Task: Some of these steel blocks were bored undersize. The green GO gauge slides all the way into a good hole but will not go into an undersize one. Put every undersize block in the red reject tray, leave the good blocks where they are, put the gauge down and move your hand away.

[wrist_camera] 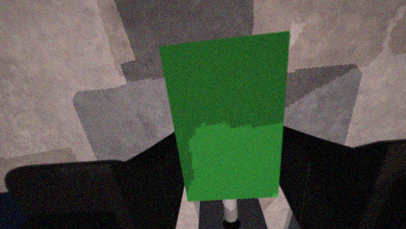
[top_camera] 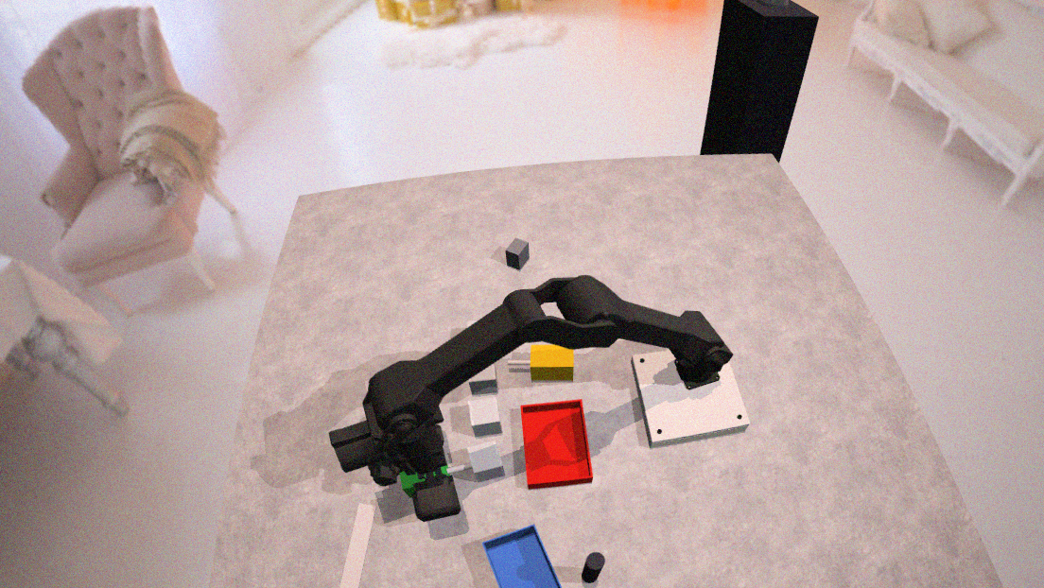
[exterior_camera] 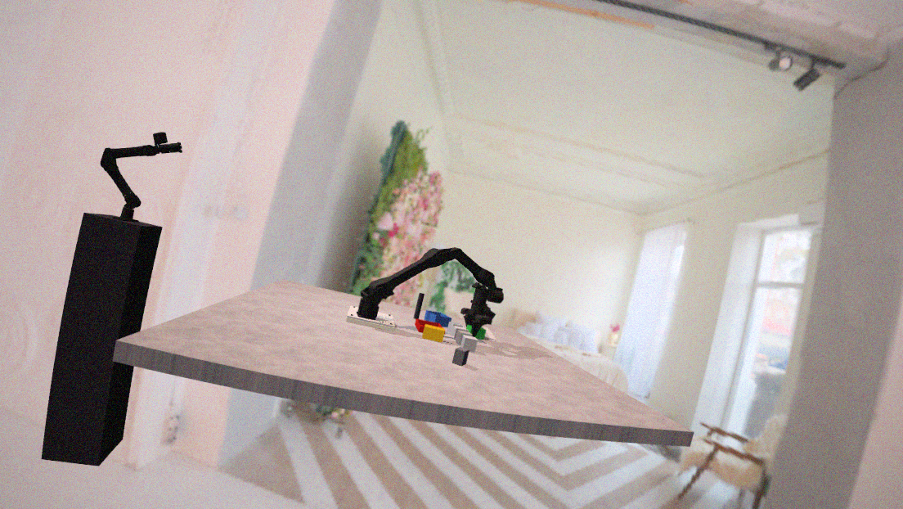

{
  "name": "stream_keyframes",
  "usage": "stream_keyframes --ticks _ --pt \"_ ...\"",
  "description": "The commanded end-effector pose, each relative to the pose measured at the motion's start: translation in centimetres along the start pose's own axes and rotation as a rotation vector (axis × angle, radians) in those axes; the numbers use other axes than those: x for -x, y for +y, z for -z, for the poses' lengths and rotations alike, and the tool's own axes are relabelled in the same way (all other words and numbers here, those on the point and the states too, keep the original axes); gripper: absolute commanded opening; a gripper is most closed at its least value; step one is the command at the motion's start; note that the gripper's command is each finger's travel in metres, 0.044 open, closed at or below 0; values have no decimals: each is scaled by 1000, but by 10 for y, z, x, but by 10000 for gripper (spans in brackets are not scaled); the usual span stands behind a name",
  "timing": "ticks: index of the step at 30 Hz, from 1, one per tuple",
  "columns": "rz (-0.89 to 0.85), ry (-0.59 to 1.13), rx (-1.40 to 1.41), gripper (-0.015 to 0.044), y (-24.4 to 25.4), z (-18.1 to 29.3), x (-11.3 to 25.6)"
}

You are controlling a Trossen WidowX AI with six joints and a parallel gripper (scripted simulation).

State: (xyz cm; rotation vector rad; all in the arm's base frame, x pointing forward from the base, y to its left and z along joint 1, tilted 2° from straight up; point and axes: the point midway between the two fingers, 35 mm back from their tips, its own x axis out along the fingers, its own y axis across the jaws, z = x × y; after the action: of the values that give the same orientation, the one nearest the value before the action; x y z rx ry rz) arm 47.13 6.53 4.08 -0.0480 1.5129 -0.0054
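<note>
My gripper (top_camera: 426,477) (wrist_camera: 223,128) is shut on the green GO gauge (top_camera: 409,482) (exterior_camera: 481,332) (wrist_camera: 225,81). The gauge's pale pin (top_camera: 456,469) (wrist_camera: 230,211) points at the nearest steel block (top_camera: 484,458). In the wrist view the pin's end is at the dark hole in the block's face (wrist_camera: 212,218); how deep it sits I cannot tell. A second block (top_camera: 483,414) and a third block (top_camera: 481,382) stand in a row beyond it, the third partly hidden by my arm. The red reject tray (top_camera: 544,423) (exterior_camera: 419,325) is empty.
A yellow block with pins (top_camera: 551,362) (exterior_camera: 433,333) lies beyond the red tray. A dark grey cube (top_camera: 516,253) (exterior_camera: 460,357) stands farther back. A blue tray (top_camera: 520,559), a black cylinder (top_camera: 592,566) and a pale strip (top_camera: 356,544) are at the near side.
</note>
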Motion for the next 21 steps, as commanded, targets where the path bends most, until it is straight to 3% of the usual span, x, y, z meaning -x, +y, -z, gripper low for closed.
stream_keyframes --ticks 1,21 --pt "1 -19 4 0 0 -4 6" --pt "1 -23 4 0 0 -10 6"
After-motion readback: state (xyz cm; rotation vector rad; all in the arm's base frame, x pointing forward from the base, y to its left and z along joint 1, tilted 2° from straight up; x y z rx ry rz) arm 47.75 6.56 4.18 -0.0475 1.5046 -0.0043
